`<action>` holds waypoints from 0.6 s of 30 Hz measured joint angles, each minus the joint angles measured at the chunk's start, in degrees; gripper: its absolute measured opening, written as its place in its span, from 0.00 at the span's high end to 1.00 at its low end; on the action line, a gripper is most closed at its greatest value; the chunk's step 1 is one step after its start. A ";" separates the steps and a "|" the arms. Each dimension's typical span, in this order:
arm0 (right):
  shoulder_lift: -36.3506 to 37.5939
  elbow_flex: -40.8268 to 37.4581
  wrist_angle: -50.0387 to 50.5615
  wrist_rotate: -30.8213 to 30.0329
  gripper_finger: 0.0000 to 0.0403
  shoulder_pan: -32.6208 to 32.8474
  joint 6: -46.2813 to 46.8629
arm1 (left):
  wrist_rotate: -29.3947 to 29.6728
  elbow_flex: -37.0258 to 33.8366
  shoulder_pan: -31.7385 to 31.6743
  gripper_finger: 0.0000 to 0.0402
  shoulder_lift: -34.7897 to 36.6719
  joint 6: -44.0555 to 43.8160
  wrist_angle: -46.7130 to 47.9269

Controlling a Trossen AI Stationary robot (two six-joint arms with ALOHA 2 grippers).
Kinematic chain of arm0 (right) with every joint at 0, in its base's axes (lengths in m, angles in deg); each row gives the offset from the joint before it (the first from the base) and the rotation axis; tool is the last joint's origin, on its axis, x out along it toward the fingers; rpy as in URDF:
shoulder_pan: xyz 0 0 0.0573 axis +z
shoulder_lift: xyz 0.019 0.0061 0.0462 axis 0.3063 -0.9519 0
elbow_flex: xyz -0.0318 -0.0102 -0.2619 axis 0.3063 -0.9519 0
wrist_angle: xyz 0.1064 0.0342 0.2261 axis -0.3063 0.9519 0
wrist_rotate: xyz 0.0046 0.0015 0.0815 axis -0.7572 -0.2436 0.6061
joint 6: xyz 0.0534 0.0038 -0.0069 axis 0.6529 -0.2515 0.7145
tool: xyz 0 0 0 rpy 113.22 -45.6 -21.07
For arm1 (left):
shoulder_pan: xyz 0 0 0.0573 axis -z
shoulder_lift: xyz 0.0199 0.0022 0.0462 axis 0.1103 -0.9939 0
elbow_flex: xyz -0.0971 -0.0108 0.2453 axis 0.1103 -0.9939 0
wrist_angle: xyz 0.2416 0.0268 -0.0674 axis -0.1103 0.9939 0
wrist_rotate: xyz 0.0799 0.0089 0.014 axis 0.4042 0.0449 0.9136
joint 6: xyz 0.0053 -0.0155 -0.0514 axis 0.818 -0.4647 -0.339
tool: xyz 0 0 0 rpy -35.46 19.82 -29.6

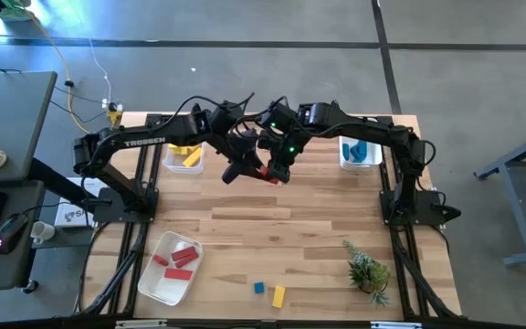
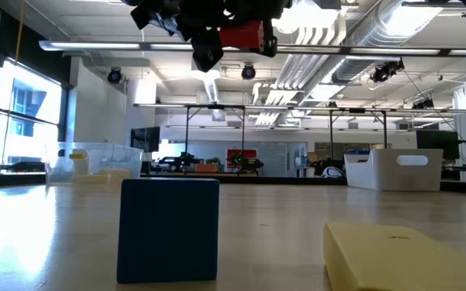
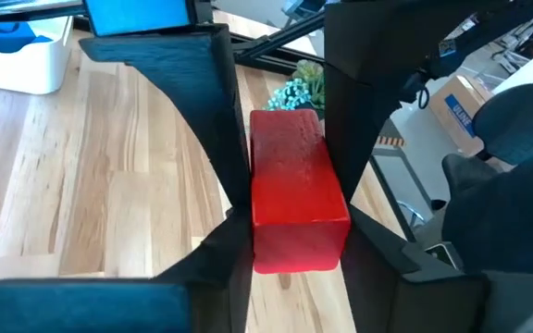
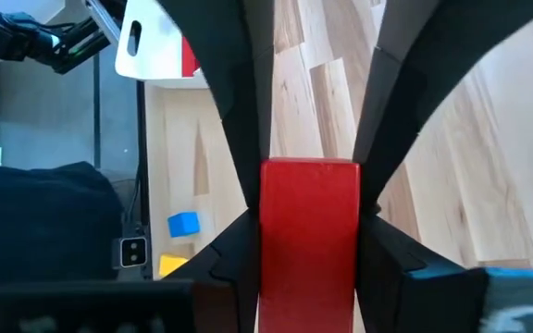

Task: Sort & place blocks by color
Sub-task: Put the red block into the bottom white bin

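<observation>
A red block (image 1: 268,175) hangs in the air above the middle of the table, high in the low view (image 2: 246,36). My left gripper (image 1: 252,172) comes at it from the table's left and my right gripper (image 1: 279,170) from the right; both are shut on it. A blue cube (image 1: 259,288) and a yellow bar (image 1: 278,295) lie flat on the table near its near edge, and show close up in the low view (image 2: 168,230) (image 2: 403,257). My left gripper pinches the red block's near end (image 3: 296,252) between its two fingertips (image 3: 234,242), one on each long side. The fingers lie along the block, roughly level, from the table's left. The block is lifted clear of the table. My right gripper pinches the red block's two long sides (image 4: 309,242) between its fingers (image 4: 241,242), which lie along the block. The block reaches back between them; its free end (image 4: 309,171) sticks out toward my left gripper. It is clear of the table.
A white tray (image 1: 153,285) at the near left holds red blocks. A white bin (image 1: 168,163) at the far left holds yellow blocks, and a white bin (image 1: 345,163) at the far right holds blue ones. A small green plant (image 1: 368,270) stands at the near right.
</observation>
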 joint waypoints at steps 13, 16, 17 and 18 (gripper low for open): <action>0.04 0.09 1.18 -0.83 0.43 -0.04 -0.56 | 1.12 -0.11 0.56 0.75 0.21 -3.46 10.38; 0.04 0.09 1.54 -0.92 0.42 -0.05 -0.79 | 4.50 -0.02 2.19 0.75 1.29 -2.21 16.90; 0.04 0.09 1.55 -0.90 0.42 0.03 -0.79 | 5.58 -0.06 2.55 0.75 1.81 -1.68 20.16; 0.04 0.09 1.63 -0.90 0.42 0.11 -0.79 | 6.53 -0.13 3.23 0.75 2.54 -1.25 23.18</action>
